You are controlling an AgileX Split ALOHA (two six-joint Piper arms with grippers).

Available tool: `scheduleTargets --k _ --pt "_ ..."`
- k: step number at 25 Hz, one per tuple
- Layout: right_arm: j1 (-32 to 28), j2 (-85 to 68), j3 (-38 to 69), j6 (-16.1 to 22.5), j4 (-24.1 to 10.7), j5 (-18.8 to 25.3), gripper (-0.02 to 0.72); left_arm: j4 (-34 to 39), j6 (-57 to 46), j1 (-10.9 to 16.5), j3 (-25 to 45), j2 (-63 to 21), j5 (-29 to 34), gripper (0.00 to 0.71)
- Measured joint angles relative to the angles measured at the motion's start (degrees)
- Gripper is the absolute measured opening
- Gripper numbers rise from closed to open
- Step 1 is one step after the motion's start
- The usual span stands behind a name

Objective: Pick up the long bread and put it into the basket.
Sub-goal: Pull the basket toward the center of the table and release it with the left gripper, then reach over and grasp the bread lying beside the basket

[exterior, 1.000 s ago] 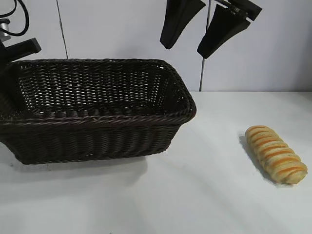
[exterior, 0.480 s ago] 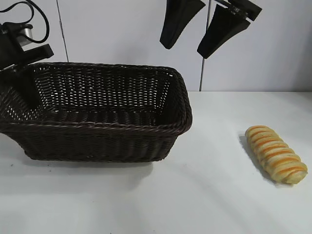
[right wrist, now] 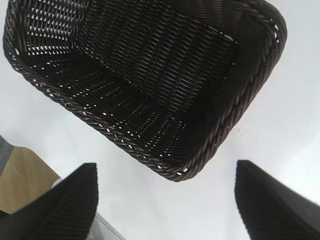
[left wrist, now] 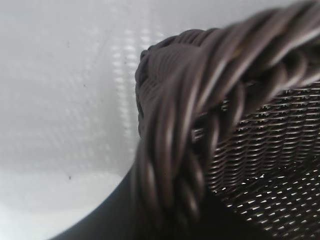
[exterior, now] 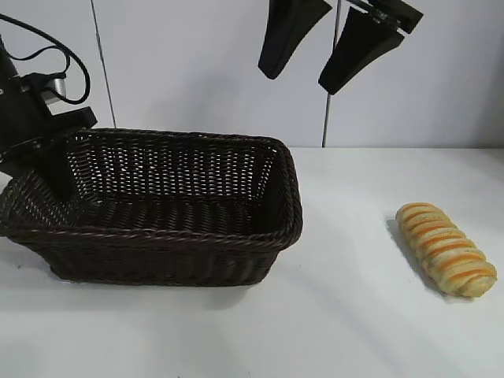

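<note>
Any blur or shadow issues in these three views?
Left wrist view: the basket rim is too close and out of focus. Exterior view: sharp, with soft shadows beside the long bread and under the basket. Right wrist view: basket weave crisp; right gripper fingertips slightly soft.

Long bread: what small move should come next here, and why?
Probably lower the open right gripper toward the long bread, which lies untouched on the table right of the basket. The left gripper is clamped on the basket's rim, so it is occupied.
</note>
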Motion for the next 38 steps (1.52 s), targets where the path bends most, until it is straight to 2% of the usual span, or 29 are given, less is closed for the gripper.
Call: scheduleTargets --k 2,4,8,9,11,13,19,38 --pt "0.00 0.00 0.00 0.00 0.00 -0.07 0.548 -0.04 0.00 0.00 0.00 0.00 -0.07 0.106" --pt "0.00 0.00 0.00 0.00 0.05 -0.32 0.548 -0.25 0.00 0.00 -0.08 0.00 -0.14 0.156" --pt "0.00 0.00 0.00 0.00 0.05 -1.26 0.548 -0.47 0.00 0.00 -0.08 0.00 -0.14 0.365" --pt "0.00 0.00 0.00 0.00 0.05 -1.32 0.548 -0.47 0.00 0.00 -0.08 0.00 -0.14 0.436" --pt "0.00 0.00 0.00 0.00 0.05 -1.32 0.548 -0.47 0.00 0.00 -0.08 0.00 -0.14 0.522" --pt "0.00 0.00 0.00 0.00 0.05 -1.32 0.548 -0.47 0.00 0.00 -0.08 0.00 0.10 0.566" --pt "0.00 0.00 0.00 0.00 0.05 -1.36 0.548 -0.42 0.00 0.00 -0.08 -2.06 0.28 0.592" --pt "0.00 0.00 0.00 0.00 0.05 -1.36 0.548 1.83 0.05 0.00 -0.08 -15.30 2.70 0.594"
